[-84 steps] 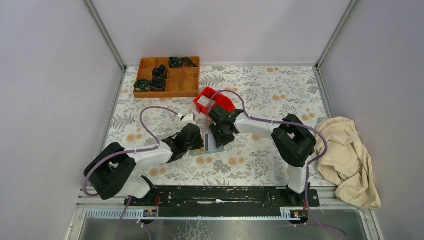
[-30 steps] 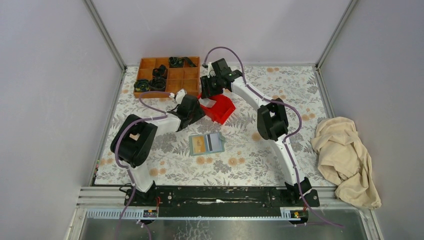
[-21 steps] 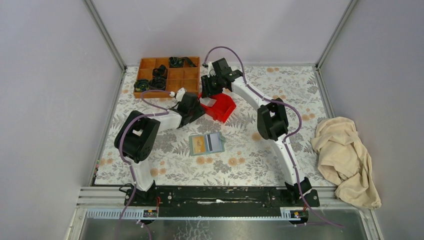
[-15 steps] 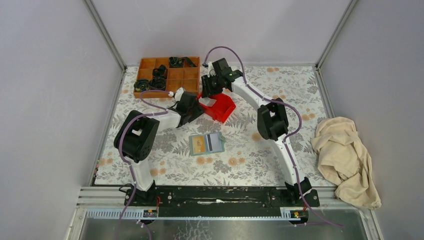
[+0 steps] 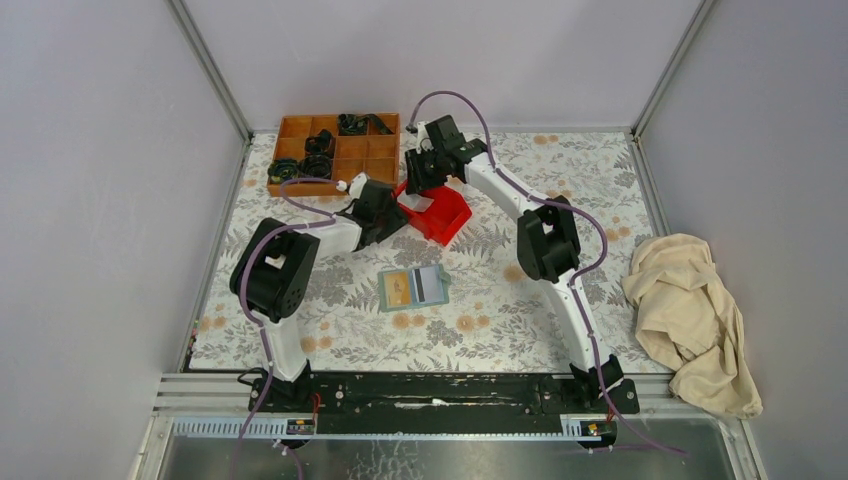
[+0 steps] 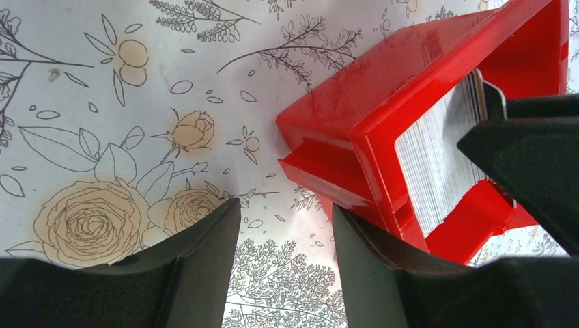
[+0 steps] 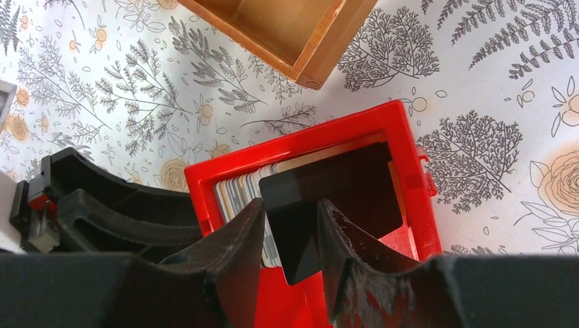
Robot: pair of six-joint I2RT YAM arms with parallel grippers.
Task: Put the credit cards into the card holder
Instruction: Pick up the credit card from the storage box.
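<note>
The right arm reached far across the bench [image 5: 560, 170], wrist bent down over the red bin [image 7: 410, 198], the right pincer [image 7: 292, 208] part-spread over a dark grey card [image 7: 348, 184] in it; whether it pinched, I could not tell. The left arm, elbow folded, held the left pincer [image 6: 285, 208] spread and empty beside the bin. The card holder [image 5: 414, 287] lay open, apart from both

A red plastic bin [image 5: 447, 219] sits toward the far middle of the floral-patterned surface [image 5: 560, 180]. Just beyond it to the left lies a brown wooden compartment tray [image 5: 380, 172], close to the bin but not touching it, with black ring-shaped parts [image 5: 316, 166] in several of its left and far compartments. A crumpled beige cloth [image 5: 690, 320] lies well apart, off the surface's right edge.
</note>
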